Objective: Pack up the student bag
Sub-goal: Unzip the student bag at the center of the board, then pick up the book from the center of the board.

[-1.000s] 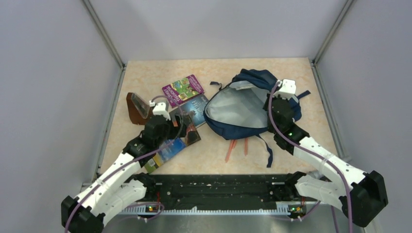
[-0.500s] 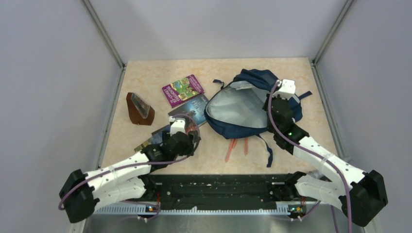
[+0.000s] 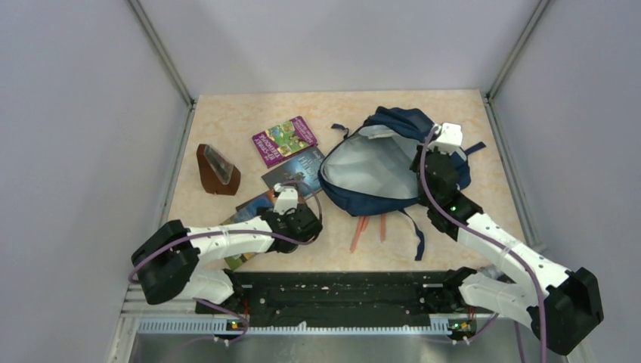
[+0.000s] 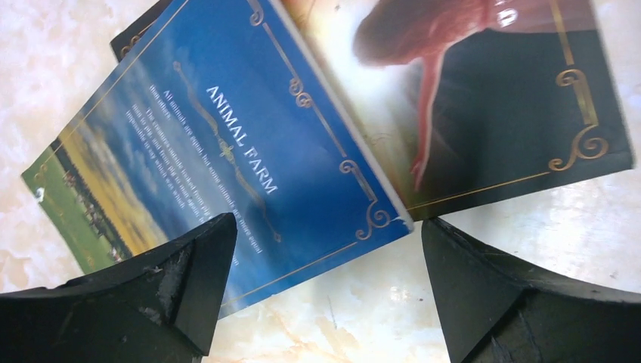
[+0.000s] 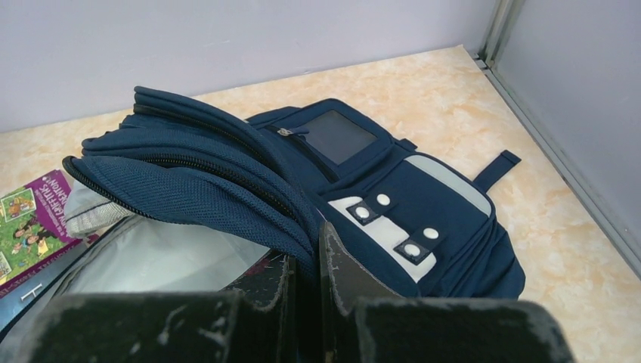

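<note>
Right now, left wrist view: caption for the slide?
Open left end effector poised over the Animal Farm book on the table.

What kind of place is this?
Probably a robot test booth, not a classroom: plain grey walls box in a table, two robot arms are bolted at its near edge, and a backpack and books lie on it.

White-shelled left arm (image 3: 227,240) and right arm (image 3: 495,236), black joints (image 3: 162,268), purple cables (image 3: 420,185) alongside, scuffed black gripper fingers (image 4: 181,280)
</note>
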`<action>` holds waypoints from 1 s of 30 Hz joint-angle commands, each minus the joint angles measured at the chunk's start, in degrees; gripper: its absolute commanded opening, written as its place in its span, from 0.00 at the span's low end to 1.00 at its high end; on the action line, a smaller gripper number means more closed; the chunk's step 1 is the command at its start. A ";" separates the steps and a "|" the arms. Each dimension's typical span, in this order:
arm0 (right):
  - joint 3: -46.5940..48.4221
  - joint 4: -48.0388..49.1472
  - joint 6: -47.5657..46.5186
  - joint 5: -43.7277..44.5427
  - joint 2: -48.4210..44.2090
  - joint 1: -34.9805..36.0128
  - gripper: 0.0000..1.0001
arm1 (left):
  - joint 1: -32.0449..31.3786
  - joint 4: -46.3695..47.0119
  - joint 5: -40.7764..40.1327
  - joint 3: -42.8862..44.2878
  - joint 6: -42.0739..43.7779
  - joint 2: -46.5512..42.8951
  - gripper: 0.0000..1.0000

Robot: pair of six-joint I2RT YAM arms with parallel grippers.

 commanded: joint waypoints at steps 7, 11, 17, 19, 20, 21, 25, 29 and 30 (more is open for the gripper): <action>1.00 2.55 2.17 0.84 -2.33 -2.17 0.00 | -0.13 -3.68 -0.72 -1.25 -7.87 -2.22 0.85; 0.98 2.35 2.46 0.60 -2.59 -2.27 0.00 | -0.09 -2.91 1.01 -2.88 -9.26 -3.64 0.82; 1.01 1.92 3.01 -0.21 -3.30 -2.27 0.00 | 0.27 -2.53 0.84 -2.92 -9.57 -4.25 0.63; 0.93 1.68 3.01 -0.13 -3.60 -2.27 0.00 | 0.31 -2.83 0.16 -2.58 -9.70 -4.64 0.50; 0.91 1.58 3.08 -0.09 -3.78 -2.25 0.00 | 0.28 -3.10 -0.36 -2.38 -9.77 -4.88 0.43; 0.91 1.49 3.12 -0.06 -3.95 -2.27 0.00 | 0.31 -3.36 -0.76 -2.13 -9.81 -5.21 0.37; 0.66 1.39 3.05 -0.04 -4.66 -2.27 0.00 | 0.22 -4.37 -2.35 -1.48 -10.10 -6.99 0.19; 0.56 1.47 3.18 -0.19 -4.74 -2.27 0.00 | 0.26 -6.08 -4.10 -0.93 -10.60 -9.16 0.10; 0.48 1.51 3.22 -0.28 -4.70 -2.27 0.00 | 0.27 -6.36 -3.97 -0.77 -10.44 -9.63 0.15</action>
